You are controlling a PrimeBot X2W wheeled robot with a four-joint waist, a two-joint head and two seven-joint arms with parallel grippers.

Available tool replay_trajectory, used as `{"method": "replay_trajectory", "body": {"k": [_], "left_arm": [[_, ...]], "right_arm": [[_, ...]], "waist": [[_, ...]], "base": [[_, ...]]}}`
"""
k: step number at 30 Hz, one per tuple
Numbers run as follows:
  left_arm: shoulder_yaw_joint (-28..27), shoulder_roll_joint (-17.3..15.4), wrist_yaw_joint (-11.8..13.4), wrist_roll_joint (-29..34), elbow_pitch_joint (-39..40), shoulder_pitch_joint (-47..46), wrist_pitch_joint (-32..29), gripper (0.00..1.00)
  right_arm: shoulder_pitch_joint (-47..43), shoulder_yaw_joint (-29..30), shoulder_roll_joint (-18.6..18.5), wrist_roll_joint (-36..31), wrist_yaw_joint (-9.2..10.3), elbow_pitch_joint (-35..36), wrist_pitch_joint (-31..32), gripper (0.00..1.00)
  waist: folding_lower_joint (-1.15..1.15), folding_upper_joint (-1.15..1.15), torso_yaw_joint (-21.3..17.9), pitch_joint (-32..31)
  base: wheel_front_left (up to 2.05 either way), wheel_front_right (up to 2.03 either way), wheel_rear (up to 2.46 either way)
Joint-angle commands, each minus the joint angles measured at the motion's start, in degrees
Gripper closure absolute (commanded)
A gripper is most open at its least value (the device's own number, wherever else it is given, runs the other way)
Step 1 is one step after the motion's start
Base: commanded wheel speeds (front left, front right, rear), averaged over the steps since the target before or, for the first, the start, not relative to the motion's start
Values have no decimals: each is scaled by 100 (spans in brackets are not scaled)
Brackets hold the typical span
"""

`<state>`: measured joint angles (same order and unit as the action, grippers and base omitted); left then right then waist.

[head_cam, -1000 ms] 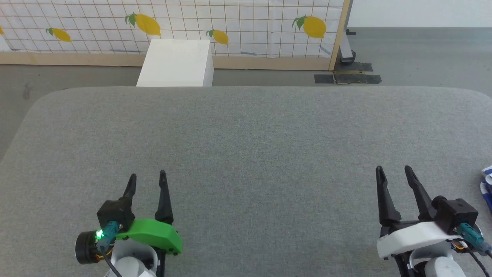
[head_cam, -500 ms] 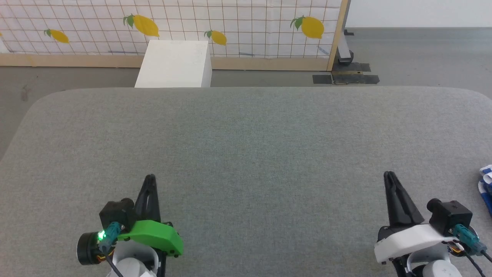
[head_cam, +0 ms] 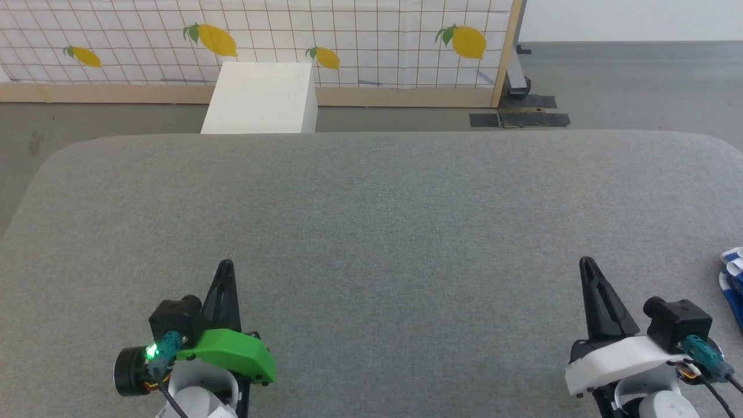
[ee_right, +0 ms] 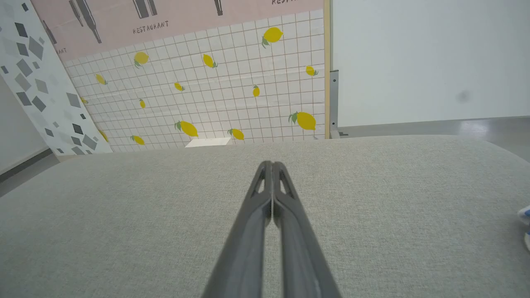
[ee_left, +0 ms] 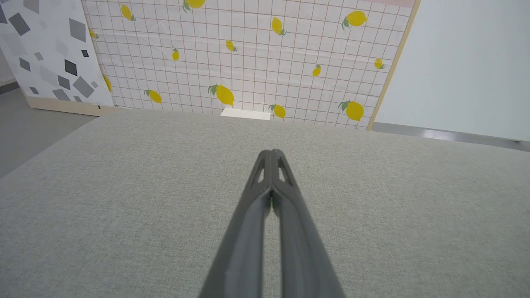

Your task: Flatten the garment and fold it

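left gripper, two long dark fingers on a green plastic mount, low left in the head view; jaws pressed together tip to tip, empty; left wrist view shows the same, fingers meeting in one point above the cloth; right gripper, same dark fingers on a white plastic mount, low right; jaws also closed tight on nothing; both point toward the far edge, well apart from each other; both are over the wide grey woven fabric-covered work surface with rounded far corners; garment, bright blue soft fabric with white stripes, shows as a crumpled sliver at the right border of the head view, lying on the surface to the right of the right gripper, near it but not touching; mostly cut off by the frame, so its lie and shape cannot be told; black camera block on the right wrist sits between those fingers and the garment in the head view; past the far edge, a white rectangular box on the grey floor; behind it a white grid-pattern backdrop panel with yellow lemons in a pale wooden frame; black tape patches by the panel's right foot; grey-speckled terrazzo-print panel further left
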<state>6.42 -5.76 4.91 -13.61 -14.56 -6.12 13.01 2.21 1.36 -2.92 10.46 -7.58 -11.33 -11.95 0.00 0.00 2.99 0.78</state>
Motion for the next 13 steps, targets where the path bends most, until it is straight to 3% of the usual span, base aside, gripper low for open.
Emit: {"method": "replay_trajectory", "body": {"k": [1,13], "left_arm": [[-23,17,-39,70,44,61,-42,100],[-88,46,-87,208,195,120,-176,100]], "right_arm": [[-25,-12,0,-74,1,55,39,100],[-46,-25,1,-177,2,170,162,100]], "waist": [[0,0,-4,-1],[0,0,-36,-9]], "base": [[0,0,0],[0,0,0]]}}
